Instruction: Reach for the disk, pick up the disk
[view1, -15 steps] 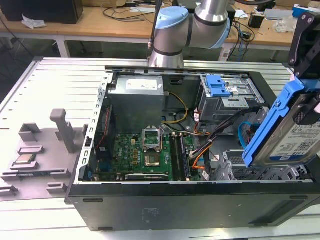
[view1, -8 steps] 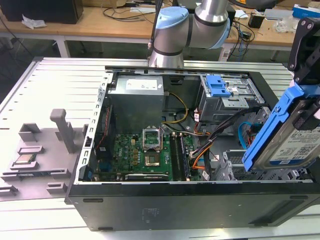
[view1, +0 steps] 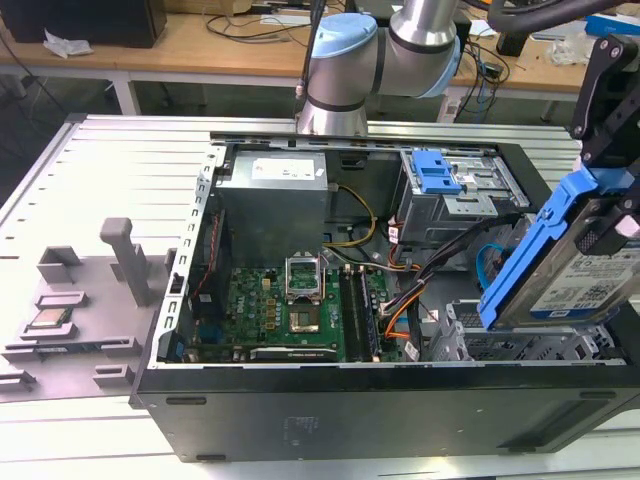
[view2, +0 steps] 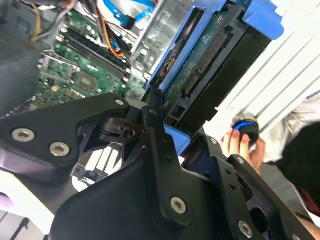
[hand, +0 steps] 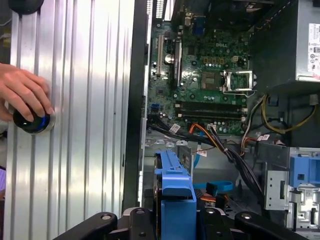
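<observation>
In the exterior view the disk (view1: 578, 285), a silver hard drive with a white-and-blue label in a bright blue carrier, hangs tilted above the open case's right end. My gripper (view1: 606, 212) comes down from above and is shut on it. The second wrist view shows the disk's (view2: 200, 65) green circuit side and blue frame running away from the gripper (view2: 176, 138). The blue carrier edge of the disk (hand: 175, 185) sits between the black fingers of the gripper (hand: 175, 220) in the first wrist view.
The open computer case (view1: 300, 420) lies on the slatted metal table (view1: 110, 160), with motherboard (view1: 290, 310), cables and another blue carrier (view1: 437, 172) in the drive bay. A small CPU chip (view1: 50, 320) rests on a grey fixture at the exterior view's left. A hand (hand: 22, 92) holds a black knob (hand: 32, 121).
</observation>
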